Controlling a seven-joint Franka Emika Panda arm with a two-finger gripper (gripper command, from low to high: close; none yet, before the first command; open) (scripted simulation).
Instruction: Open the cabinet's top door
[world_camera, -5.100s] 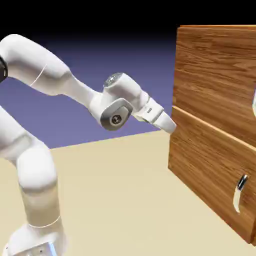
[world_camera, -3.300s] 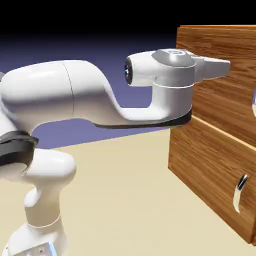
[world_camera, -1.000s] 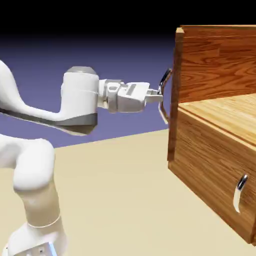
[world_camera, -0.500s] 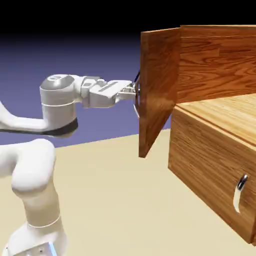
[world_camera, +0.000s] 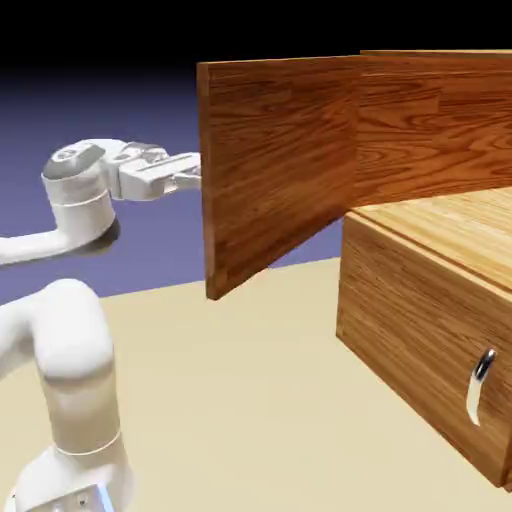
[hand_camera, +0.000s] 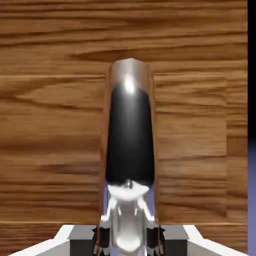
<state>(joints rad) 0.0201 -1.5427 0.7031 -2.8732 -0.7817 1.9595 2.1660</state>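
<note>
Exterior view: arm and opened door seen from the side. Hand view: door's handle face seen close up, along the gripper. Shared: door.

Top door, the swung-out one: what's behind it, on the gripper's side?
The hand view shows a curved silver-and-black metal handle on the reddish-brown wooden door, between the closed jaws. In the exterior view, the door hides that handle and the jaws' ends.

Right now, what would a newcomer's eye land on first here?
Probably the top door, swung wide open, its wood panel standing out from the cabinet in the exterior view. Next, the glossy curved handle filling the hand view's middle, its lower end between the closed fingers.
</note>
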